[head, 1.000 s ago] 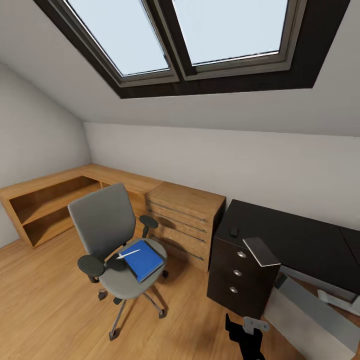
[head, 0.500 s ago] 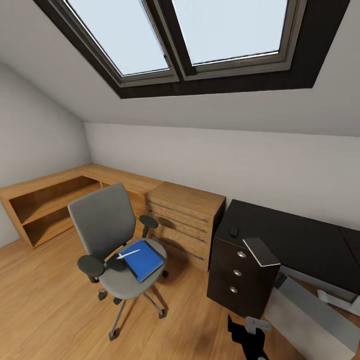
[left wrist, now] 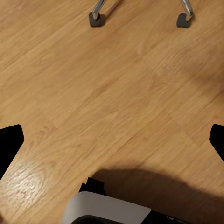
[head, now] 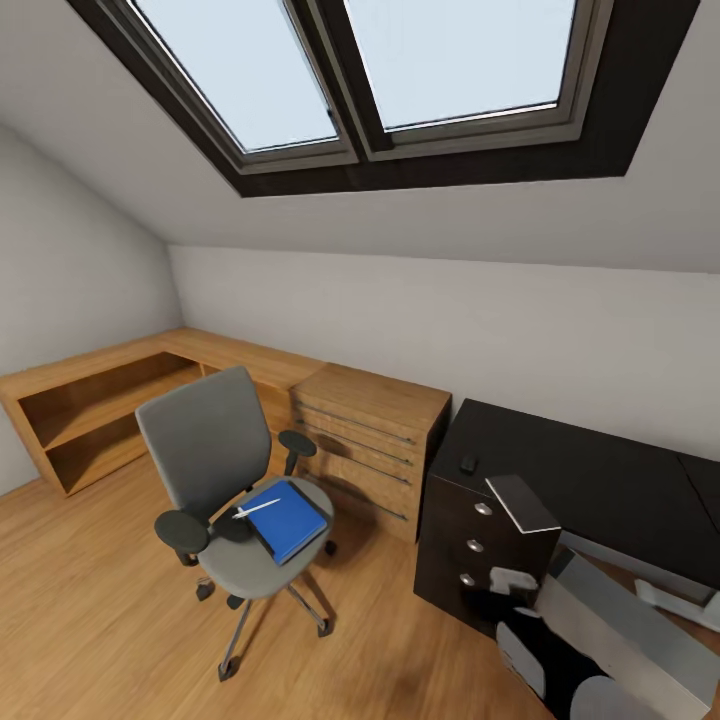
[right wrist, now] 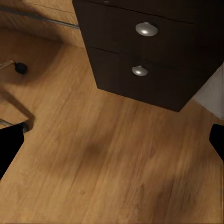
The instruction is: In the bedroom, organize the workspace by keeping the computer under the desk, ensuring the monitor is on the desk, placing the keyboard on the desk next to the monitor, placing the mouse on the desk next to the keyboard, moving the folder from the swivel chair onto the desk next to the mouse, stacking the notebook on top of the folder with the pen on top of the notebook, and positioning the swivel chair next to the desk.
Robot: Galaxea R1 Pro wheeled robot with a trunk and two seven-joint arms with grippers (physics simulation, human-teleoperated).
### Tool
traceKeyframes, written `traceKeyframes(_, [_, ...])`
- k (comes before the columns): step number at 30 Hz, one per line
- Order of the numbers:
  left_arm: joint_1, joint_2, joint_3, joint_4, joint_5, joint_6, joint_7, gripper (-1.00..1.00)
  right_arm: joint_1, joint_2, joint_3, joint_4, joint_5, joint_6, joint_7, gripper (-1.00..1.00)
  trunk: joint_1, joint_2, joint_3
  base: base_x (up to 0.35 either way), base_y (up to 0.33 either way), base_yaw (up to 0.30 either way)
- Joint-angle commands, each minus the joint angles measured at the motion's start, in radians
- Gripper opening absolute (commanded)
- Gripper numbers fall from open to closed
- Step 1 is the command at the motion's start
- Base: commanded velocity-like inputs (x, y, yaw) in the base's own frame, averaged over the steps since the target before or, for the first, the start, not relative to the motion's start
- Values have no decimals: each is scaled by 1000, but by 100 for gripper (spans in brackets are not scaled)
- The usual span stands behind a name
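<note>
1. The folder [head: 288,521] lies on the swivel chair [head: 222,470] seat with the pen [head: 257,509] on top — well apart from both end effectors.
2. Left end effector [left wrist: 112,140] is spread wide over bare floor [left wrist: 116,93], near two chair castors.
3. Right end effector [right wrist: 112,140] is likewise released, facing the worktop's [head: 590,480] drawer unit [right wrist: 149,51].
4. The mouse [head: 467,464] sits on the worktop.

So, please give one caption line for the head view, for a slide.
Attic bedroom: blue folder and pen on the swivel chair, beside the black desk.

The arm [head: 545,655] is showing glossy black housings with light-grey rounded caps at 5 o'clock in the head view. Black fingertips [left wrist: 9,142] are framing both wrist views.
</note>
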Motion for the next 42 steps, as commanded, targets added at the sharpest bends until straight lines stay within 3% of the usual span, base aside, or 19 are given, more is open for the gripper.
traceKeyframes(1, [-1,0,5,1,0,-3,-2,100,-7,-6,8,-33,-7,41,-27,100,0,-1,-2,0,0,0])
traceKeyframes(6, [-1,3,6,2,1,-4,-2,100,-59,-13,8,-136,-7,174,-106,100,0,-1,-2,0,0,0])
traceKeyframes(9, [-1,9,6,2,2,-4,-3,100,-112,-4,8,-170,-7,234,-136,100,0,-1,-2,0,0,0])
traceKeyframes(13, [-1,12,7,2,3,-4,-3,100,-148,12,8,-185,-6,260,-148,100,0,-1,-2,2,0,0])
traceKeyframes(17, [-1,14,8,2,4,-4,-3,100,-166,21,10,-190,-6,259,-153,100,0,-1,-2,115,0,0])
traceKeyframes(23, [-1,14,8,2,4,-3,-4,100,-173,16,9,-187,-5,187,-157,100,0,-1,-2,208,0,0])
traceKeyframes(30, [-1,13,9,2,6,-4,-5,100,-174,-2,5,-193,-6,174,-163,100,0,-1,-2,39,0,0])
traceKeyframes(42, [-1,13,10,2,5,-5,-6,100,-174,-8,2,-211,-7,167,-179,100,0,-1,-2,119,0,0])
